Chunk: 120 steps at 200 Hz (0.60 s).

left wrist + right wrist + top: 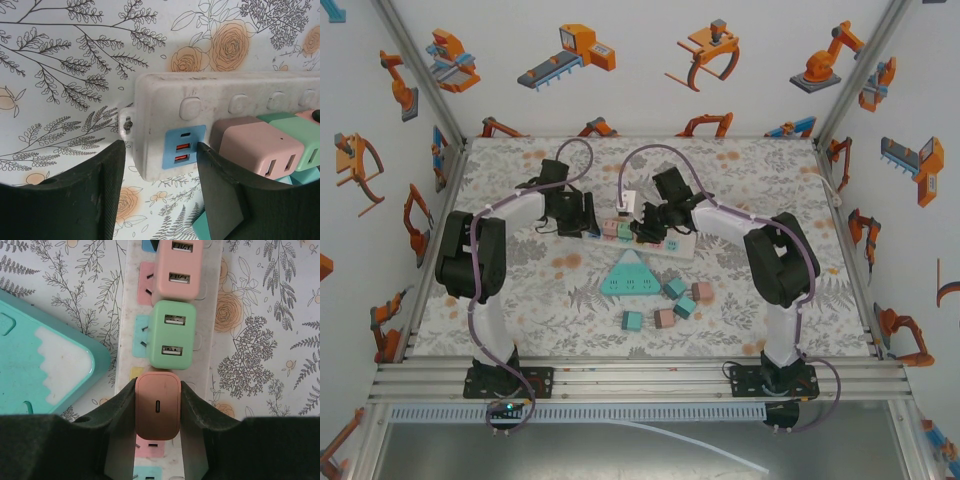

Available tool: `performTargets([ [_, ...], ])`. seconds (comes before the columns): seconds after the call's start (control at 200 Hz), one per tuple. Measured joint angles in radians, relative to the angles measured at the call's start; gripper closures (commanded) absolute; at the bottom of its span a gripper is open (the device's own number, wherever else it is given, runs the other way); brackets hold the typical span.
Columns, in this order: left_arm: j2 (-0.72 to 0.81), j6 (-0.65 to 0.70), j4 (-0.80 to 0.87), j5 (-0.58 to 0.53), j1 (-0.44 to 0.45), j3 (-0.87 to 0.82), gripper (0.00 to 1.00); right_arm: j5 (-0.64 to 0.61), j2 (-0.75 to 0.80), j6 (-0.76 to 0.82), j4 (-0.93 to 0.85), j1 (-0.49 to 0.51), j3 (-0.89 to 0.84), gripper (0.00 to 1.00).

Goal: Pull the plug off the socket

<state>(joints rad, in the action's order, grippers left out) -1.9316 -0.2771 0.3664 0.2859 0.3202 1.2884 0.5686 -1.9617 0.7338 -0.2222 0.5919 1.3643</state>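
Task abt halfway by my read: grip made, pull not done. Right tool (157, 392) is clamped on the copper-pink plug (157, 412), pads squeezing both its sides. Plug is still seated in the white power strip (129, 340), next in line after a green USB charger (168, 335) and a pink USB charger (177, 267), both plugged in too. Left tool (160, 192) straddles the strip's end by the blue USB panel (184, 147). Its jaws are apart and a sliver of desk (60, 60) shows betw one finger and the casing, so can't tell if it's pinching or just bracketing. Left to do: draw plug straight out w/ strip kept down.

Materials: strip is hard matte plastic, scuffed and grubby, w/ rounded corners and raised soft-square buttons. Chargers are smooth boxy blocks w/ soft edges; the gripped one has a single oval port in its face. Tool pads are black, faintly ribbed. Beside the strip lies a teal triangular socket block (45, 360) w/ a white zigzag inset. Desk cover is a flat floral print. Loose teal and pink plugs (665, 318) sit nearer the arm bases.
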Motion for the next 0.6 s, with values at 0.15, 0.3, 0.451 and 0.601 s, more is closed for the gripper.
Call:
performTargets([
  [0.15,-0.003,0.0,0.006,-0.001,0.0,0.006,0.45,0.004,0.0,0.0,-0.003,0.0,0.002,0.92],
  [0.3,-0.003,0.0,0.009,-0.002,0.001,0.008,0.45,0.004,0.0,0.0,-0.003,0.0,0.002,0.93],
  [0.451,-0.003,0.0,0.009,-0.002,0.001,0.008,0.45,0.004,0.008,-0.003,-0.003,0.0,0.002,0.95],
  [0.601,-0.002,0.0,0.009,-0.002,0.001,0.008,0.45,0.008,0.066,-0.015,0.013,0.0,-0.024,0.95],
])
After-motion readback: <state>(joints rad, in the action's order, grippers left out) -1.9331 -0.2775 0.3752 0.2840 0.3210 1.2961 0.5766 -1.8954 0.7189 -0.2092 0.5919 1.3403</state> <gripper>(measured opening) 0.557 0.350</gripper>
